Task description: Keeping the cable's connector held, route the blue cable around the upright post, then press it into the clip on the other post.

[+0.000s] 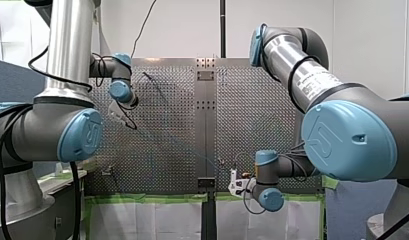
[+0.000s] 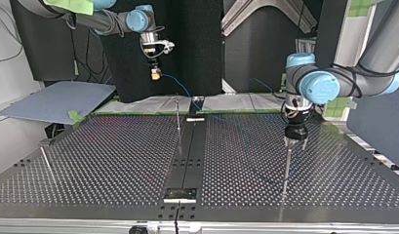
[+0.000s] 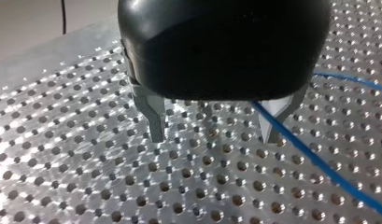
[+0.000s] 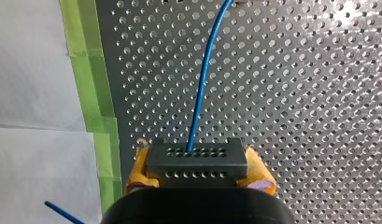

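Perforated metal table [image 2: 114,161], dark centre strip [image 2: 187,156], thin post [image 2: 178,117] just beside it, second post [image 2: 286,170] well apart.

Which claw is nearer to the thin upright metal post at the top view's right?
Left. My left claw is just above that thin upright metal post; my right claw is far off at the view's left, holding the grey connector.

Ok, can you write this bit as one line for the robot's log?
right gripper: shut on connector | left gripper: open over table | cable: runs past left gripper, not gripped
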Controlling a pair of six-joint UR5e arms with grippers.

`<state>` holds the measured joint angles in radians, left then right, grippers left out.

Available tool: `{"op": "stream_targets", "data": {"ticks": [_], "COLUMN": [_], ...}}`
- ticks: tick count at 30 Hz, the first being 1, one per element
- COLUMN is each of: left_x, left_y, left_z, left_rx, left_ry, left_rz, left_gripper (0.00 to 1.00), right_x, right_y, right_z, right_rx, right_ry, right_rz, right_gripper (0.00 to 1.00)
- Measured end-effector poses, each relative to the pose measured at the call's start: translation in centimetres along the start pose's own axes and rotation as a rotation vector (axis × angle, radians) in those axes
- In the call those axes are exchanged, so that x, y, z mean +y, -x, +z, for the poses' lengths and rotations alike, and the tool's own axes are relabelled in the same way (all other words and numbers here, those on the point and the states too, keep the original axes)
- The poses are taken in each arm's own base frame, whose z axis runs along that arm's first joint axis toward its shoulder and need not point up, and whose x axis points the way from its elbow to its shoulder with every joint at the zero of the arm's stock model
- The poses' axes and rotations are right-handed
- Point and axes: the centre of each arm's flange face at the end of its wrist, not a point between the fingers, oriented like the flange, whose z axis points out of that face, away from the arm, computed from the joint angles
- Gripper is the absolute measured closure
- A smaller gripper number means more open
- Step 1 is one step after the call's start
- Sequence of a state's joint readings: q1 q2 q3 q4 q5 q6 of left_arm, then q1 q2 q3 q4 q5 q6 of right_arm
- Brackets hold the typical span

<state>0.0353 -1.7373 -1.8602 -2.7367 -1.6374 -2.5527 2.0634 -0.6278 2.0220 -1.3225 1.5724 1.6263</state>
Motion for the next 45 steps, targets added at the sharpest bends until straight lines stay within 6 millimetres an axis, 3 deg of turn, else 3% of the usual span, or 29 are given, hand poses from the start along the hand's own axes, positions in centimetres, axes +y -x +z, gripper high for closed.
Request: {"op": "stream_targets", "data": {"ticks": [11, 18, 35, 45], "left_x": [-0.9, -0.7, -1.8, -3.7], "left_y": [1.3, 1.1, 1.6, 2.7], "left_z": [-1.6, -2.3, -5.9, -8.5], "left_rx": [-0.038, -0.019, 0.023, 0.046], "left_ry": [0.011, 0.006, -0.040, -0.076], "left_rz": [0.004, 0.010, 0.046, 0.072], "left_gripper": [0.00, 0.00, 0.00, 0.00], "right_x": [0.0, 0.0, 0.0, 0.0], "right_y": [0.0, 0.0, 0.0, 0.0], "right_z": [0.0, 0.0, 0.0, 0.0], "right_rx": [-0.001, 0.000, 0.001, 0.001], "right_ry": [0.001, 0.000, 0.001, 0.001], "right_rz": [0.000, 0.000, 0.000, 0.000], "right_gripper": [1.00, 1.00, 1.00, 1.00]}}
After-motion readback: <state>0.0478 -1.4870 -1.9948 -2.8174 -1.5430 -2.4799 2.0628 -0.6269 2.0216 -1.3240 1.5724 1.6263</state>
